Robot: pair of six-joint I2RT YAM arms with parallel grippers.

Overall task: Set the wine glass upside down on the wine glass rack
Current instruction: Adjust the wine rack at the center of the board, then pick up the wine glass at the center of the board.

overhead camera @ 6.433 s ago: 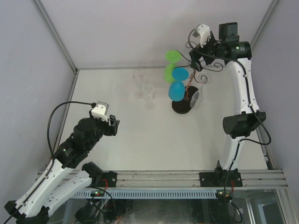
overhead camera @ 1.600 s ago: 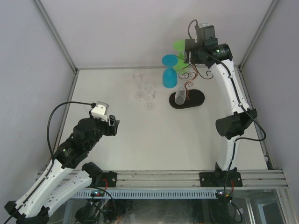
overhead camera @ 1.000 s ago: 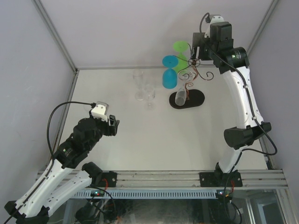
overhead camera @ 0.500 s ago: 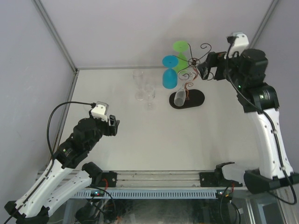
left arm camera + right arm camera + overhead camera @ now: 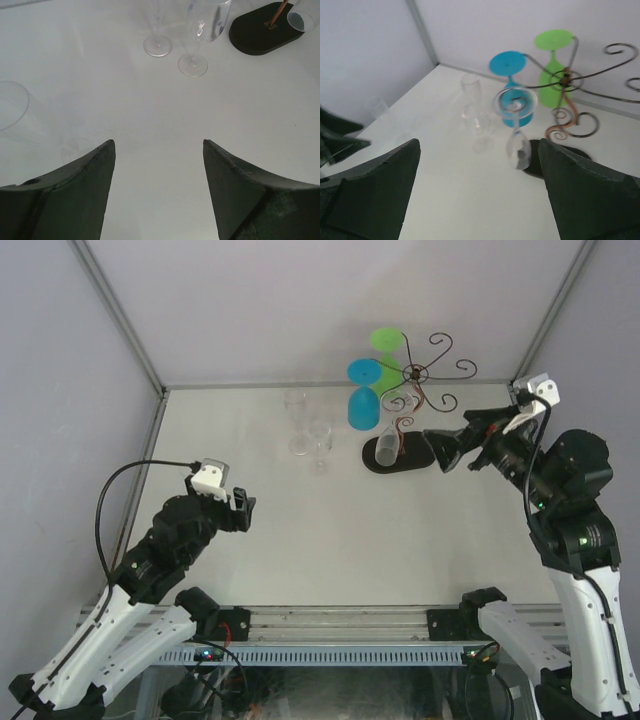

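Far left: the L gripper [image 5: 158, 145] is idling high over the table [image 5: 330, 540], jaws standing apart w/ nothing between them. It is parking well clear so the R arm gets free reach.

Centre-left: two spare clear glasses [image 5: 296, 420] are standing upright, near the rack but not touching it.

Centre-right: the wine glass rack [image 5: 568, 79] is carrying a blue glass [image 5: 508, 67] and a green glass [image 5: 551, 75], both inverted, feet caught in the curled arms. The wine glass [image 5: 517, 142] is hanging the same way. Its foot is sitting in a spiral arm and its bowl is pointing down, just above the black base [image 5: 420, 452]. The foot is bearing the load, so no grip is needed.

Right: the R gripper [image 5: 480, 145] is standing fully spread and empty, apart from the glass and facing it.

Judgement: placement is looking complete. Chk that the foot is seating squarely in the curl, since a part-seated foot could slip out.
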